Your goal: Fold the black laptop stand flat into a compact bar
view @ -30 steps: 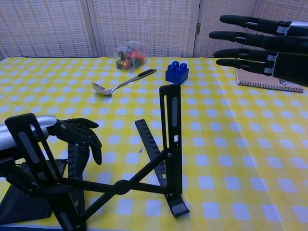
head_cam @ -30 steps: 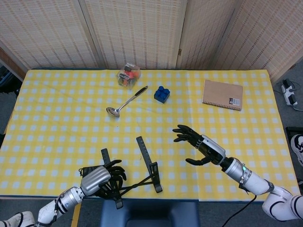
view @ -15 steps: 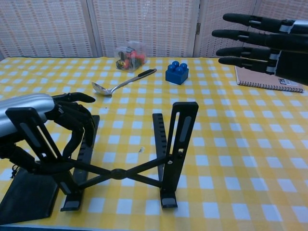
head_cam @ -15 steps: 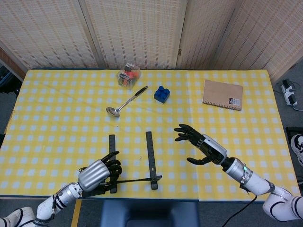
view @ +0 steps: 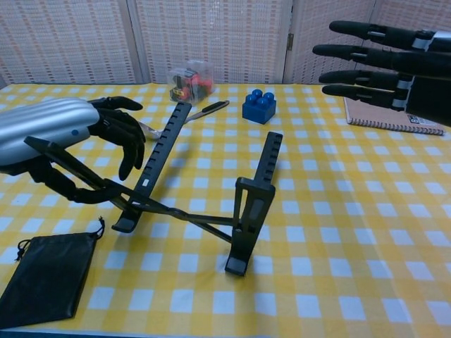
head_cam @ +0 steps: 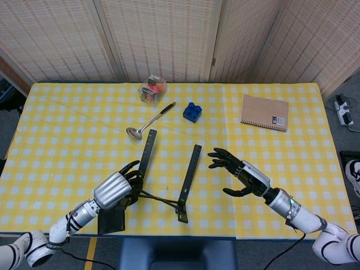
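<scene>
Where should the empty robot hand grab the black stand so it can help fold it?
Probably the right-hand rail of the laptop stand. It is a long thin bar, tilted up off the table and free. The right hand hangs open just beside it, so coming in from that side, fingers across the bar's narrow width, looks best. The left hand holds the other end.

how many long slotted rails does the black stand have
2. The left rail runs from the left hand toward the spoon; the right rail lies beside it, nearer the right hand. Crossbars join them low down.
</scene>
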Robot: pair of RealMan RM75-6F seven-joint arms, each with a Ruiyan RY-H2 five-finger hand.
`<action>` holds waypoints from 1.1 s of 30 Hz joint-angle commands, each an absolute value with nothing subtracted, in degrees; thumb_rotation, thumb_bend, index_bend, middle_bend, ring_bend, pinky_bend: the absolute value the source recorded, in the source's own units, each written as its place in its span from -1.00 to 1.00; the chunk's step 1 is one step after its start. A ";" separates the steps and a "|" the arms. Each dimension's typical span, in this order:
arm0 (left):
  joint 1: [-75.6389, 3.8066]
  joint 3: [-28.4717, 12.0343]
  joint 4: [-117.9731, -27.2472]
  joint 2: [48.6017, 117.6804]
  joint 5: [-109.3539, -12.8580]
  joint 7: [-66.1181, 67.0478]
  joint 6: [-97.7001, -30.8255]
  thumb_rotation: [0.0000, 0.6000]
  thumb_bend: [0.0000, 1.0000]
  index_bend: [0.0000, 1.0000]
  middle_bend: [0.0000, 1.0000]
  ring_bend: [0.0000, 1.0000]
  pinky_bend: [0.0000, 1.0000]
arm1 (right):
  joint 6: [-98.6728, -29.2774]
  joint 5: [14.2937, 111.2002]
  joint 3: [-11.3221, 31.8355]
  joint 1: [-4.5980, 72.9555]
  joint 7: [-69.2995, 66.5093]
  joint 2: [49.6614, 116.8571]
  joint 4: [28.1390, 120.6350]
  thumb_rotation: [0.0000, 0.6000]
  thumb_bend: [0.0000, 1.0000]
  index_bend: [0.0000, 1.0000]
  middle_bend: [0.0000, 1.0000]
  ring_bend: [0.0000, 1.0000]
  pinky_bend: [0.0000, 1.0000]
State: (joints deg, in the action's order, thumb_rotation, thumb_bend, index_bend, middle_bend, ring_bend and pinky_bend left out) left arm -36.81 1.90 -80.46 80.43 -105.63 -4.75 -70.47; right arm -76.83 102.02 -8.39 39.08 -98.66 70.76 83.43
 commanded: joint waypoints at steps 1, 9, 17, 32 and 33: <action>-37.24 1.97 -80.83 79.84 -104.61 -5.48 -69.37 1.00 -0.32 -0.07 -0.13 -0.54 -0.87 | -76.74 102.06 -8.47 39.07 -98.91 70.75 83.29 1.00 -0.37 -1.00 -0.78 -0.61 -1.00; -36.92 1.33 -81.82 77.79 -101.56 -4.51 -68.67 1.00 -0.39 -0.42 -0.34 -0.69 -0.92 | -76.32 102.04 -8.56 39.13 -99.77 71.24 82.54 1.00 -0.37 -1.00 -0.78 -0.61 -1.00; -36.37 2.03 -84.11 74.57 -100.85 -2.56 -68.34 1.00 -0.44 -0.56 -0.42 -0.75 -0.97 | -74.36 101.92 -9.07 39.44 -99.34 72.63 81.52 1.00 -0.37 -1.00 -0.78 -0.61 -1.00; -34.96 1.55 -86.56 73.41 -98.18 -3.28 -69.16 1.00 -0.81 -1.00 -1.00 -1.00 -1.00 | -72.55 101.95 -8.94 40.73 -96.46 73.67 82.89 1.00 -0.37 -1.00 -0.78 -0.61 -1.00; -34.75 1.57 -86.60 73.23 -97.99 -3.46 -69.33 1.00 -0.82 -1.00 -1.00 -1.00 -1.00 | -72.49 101.85 -8.94 40.72 -96.36 73.64 82.96 1.00 -0.37 -1.00 -0.78 -0.61 -1.00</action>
State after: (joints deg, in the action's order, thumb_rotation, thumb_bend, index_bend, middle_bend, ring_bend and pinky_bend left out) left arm -34.97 1.64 -86.53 73.39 -98.18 -3.24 -69.11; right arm -72.51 101.87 -8.94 40.72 -96.39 73.67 82.93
